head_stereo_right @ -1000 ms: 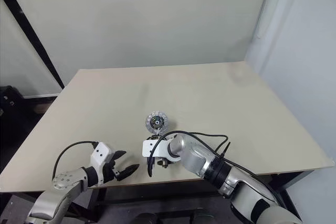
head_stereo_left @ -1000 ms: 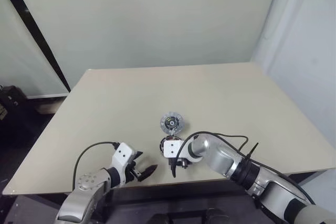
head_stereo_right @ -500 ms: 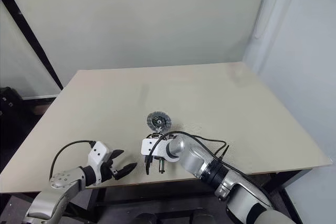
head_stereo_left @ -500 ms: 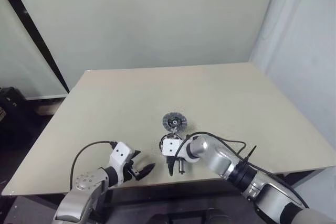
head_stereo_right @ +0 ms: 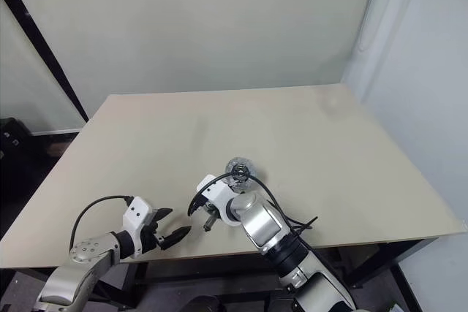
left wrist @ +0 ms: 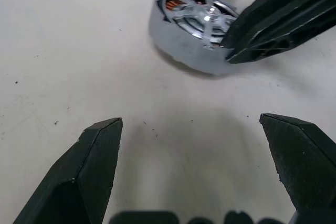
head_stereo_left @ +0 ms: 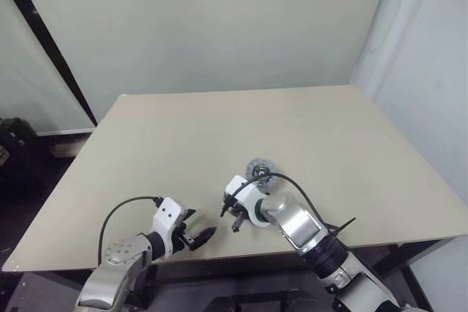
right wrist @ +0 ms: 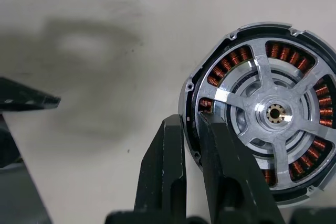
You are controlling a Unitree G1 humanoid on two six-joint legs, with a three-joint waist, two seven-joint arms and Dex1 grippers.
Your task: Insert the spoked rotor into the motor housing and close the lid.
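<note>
From the head, the right arm had swung in close over the last second and its wrist had rolled over. The right claw (head_stereo_left: 235, 218) hung low over the near part of the worktop (head_stereo_left: 219, 129), tipped down and to the left. What it carried was too small to read from up there. The lid (head_stereo_left: 259, 169) lay flat and untouched beyond that claw. A second earlier it was straight ahead of the claw, and it now showed a touch to the claw's right. The left claw (head_stereo_left: 199, 226) hadn't budged. It sat near the right claw on the left side, fingers spread wide and nothing between them.

The left wrist view looked out between those spread fingers. Well ahead of them sat the spoked rotor (left wrist: 202, 22), a shiny round shell, slightly tilted. Copper from the motor housing (left wrist: 172, 4) peeked through its spokes, and the right claw's black fingers were clamped onto its right edge.

The right wrist view settled it. The fingers had pinched together on the rotor's rim, one outside the shell and one dipping in between two spokes. A second back they stood wider, so this grip was fresh. Windings ringed the hub behind every spoke, so the rotor looked to be sitting over the housing already. I couldn't tell whether it was fully seated.

My read was that insertion was done or nearly done. The new pinch looked meant for steadying or shifting the assembly, and closing the lid was the big step left.
</note>
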